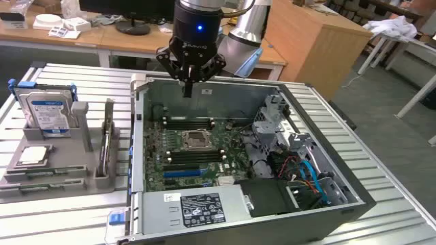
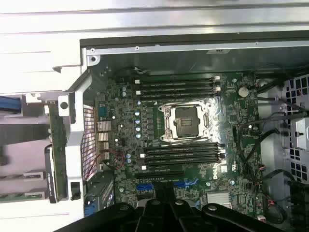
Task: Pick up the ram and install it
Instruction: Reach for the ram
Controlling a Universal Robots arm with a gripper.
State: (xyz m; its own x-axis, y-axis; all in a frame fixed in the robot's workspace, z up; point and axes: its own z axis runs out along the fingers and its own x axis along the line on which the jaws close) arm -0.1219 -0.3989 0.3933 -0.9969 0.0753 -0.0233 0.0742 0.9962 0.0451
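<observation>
The ram (image 1: 106, 139) stands on edge in the grey holder (image 1: 80, 117) on the counter (image 1: 68, 224), just beside the case (image 1: 232, 99) on the exterior view's left. My guess is that's so it can be pinched straight from above, and the case lies open with its slots (image 1: 187, 122) facing up for the same reason. The hand (image 1: 187, 91) hangs pointing straight down over the motherboard in the open case, squeezed together and empty as far as I can tell.

The ram (image 1: 104, 148) stands on edge (thin, green) in a grey holder (image 1: 80, 117).
</observation>
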